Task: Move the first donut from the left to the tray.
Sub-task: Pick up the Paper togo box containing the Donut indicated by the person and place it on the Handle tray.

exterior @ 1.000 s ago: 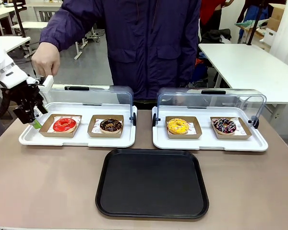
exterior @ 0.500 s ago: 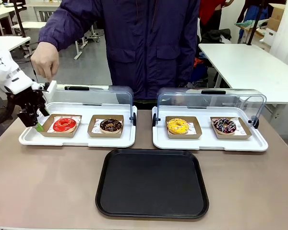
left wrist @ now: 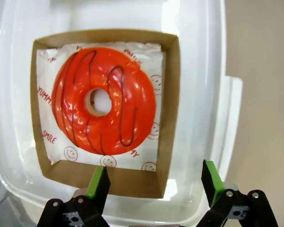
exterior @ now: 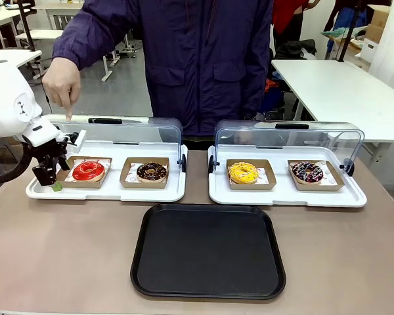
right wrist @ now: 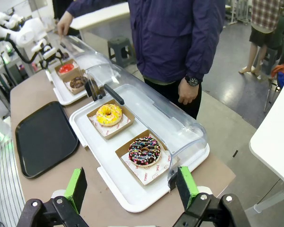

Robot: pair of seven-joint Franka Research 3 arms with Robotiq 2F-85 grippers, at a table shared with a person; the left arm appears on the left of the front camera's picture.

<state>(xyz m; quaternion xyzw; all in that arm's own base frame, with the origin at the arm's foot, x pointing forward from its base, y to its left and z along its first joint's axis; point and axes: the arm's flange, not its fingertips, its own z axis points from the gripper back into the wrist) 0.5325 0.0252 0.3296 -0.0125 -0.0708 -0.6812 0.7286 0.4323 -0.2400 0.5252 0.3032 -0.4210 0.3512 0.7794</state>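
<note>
The first donut from the left [exterior: 88,170] has glossy red icing and lies in a shallow brown cardboard dish [exterior: 67,181] at the left end of a white tray. My left gripper [exterior: 53,180] hangs open just left of that dish, fingers pointing down. In the left wrist view the donut [left wrist: 104,113] sits just beyond my left gripper [left wrist: 156,182], and the dish's [left wrist: 168,118] near corner lies between the green pads. The black tray [exterior: 208,249] lies at the table's middle front. My right gripper [right wrist: 131,189] is open, high above the table's right end.
A chocolate donut [exterior: 151,172] shares the left white tray [exterior: 105,194]. A yellow donut [exterior: 243,172] and a sprinkled donut [exterior: 307,172] sit in the right white tray [exterior: 285,197]. Both clear lids stand raised. A person's hand [exterior: 64,82] rests on the left lid's top edge.
My left gripper has come down and slightly right, from above the white tray's left end to beside the red donut's dish. Its jaws stay open. The person's hand barely moved.
</note>
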